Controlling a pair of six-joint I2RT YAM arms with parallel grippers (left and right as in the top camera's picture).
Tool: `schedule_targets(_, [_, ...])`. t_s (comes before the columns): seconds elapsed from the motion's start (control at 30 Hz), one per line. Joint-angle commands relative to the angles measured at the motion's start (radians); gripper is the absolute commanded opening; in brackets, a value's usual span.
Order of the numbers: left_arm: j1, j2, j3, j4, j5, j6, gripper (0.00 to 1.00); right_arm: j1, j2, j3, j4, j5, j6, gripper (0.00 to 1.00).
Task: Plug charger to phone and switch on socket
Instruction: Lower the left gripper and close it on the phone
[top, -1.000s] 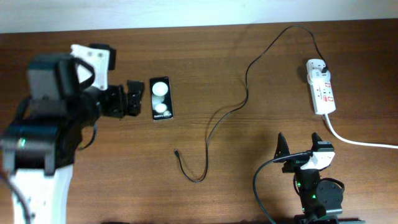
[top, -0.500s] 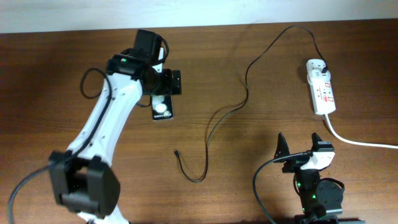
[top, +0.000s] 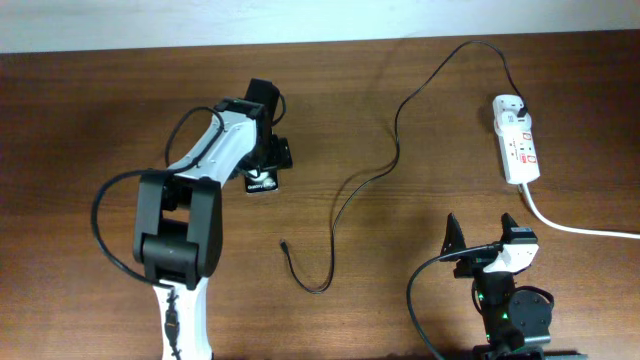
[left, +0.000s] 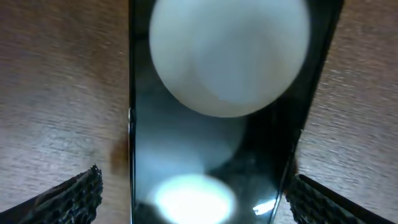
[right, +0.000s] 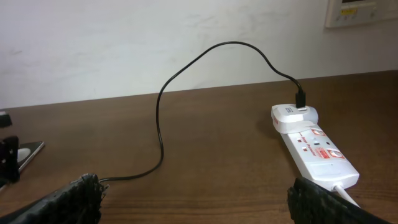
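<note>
since half a second ago our left arm has folded closer, and the left gripper (top: 268, 153) now hangs right over the phone (top: 260, 184), which lies flat on the table (top: 100, 100). in the wrist view its jaws are spread, one of the fingers (left: 68, 196) on each side of the phone. our right gripper (top: 481, 232) is held up at the near edge, jaws spread and holding nothing. the charger (top: 396, 140) is plugged in the socket (top: 518, 150); its tip (top: 284, 243) lies free, well apart from the phone.
</note>
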Motion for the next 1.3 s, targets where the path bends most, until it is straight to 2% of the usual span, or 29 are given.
schedule_targets(0.0, [0.008, 0.016, 0.013, 0.017, -0.019, 0.020, 0.99, -0.003, -0.007, -0.005, -0.007, 0.012, 0.008, 0.98])
schedule_targets(0.2, [0.008, 0.093, 0.013, 0.026, -0.018, 0.020, 0.98, -0.003, -0.007, -0.005, -0.007, 0.012, 0.008, 0.99])
schedule_targets(0.3, [0.008, 0.097, 0.013, 0.026, -0.018, 0.020, 0.79, -0.003, -0.007, -0.005, -0.007, 0.012, 0.008, 0.98])
schedule_targets(0.33, [0.008, 0.097, 0.013, 0.026, -0.018, 0.020, 0.77, -0.003, -0.007, -0.005, -0.007, 0.012, 0.008, 0.99])
schedule_targets(0.37, [0.008, 0.097, 0.013, 0.026, -0.018, 0.020, 0.70, -0.003, -0.007, -0.005, -0.007, 0.012, 0.008, 0.99])
schedule_targets(0.43, [0.008, 0.097, 0.013, 0.025, -0.018, 0.021, 0.64, -0.003, -0.007, -0.005, -0.007, 0.012, 0.008, 0.99])
schedule_targets(0.57, [0.008, 0.096, 0.052, -0.035, -0.018, 0.072, 0.59, -0.003, -0.007, -0.005, -0.007, 0.012, 0.008, 0.98])
schedule_targets(0.7, [0.008, 0.096, 0.175, -0.152, -0.018, 0.072, 0.54, -0.003, -0.007, -0.005, -0.007, 0.012, 0.008, 0.99])
schedule_targets(0.97, [0.008, 0.096, 0.342, -0.343, 0.048, 0.077, 0.53, -0.003, -0.007, -0.005, -0.007, 0.012, 0.008, 0.99])
schedule_targets(1.27, [0.000, 0.105, 0.372, -0.376, 0.089, 0.076, 0.57, -0.003, -0.007, -0.005, -0.007, 0.012, 0.008, 0.98])
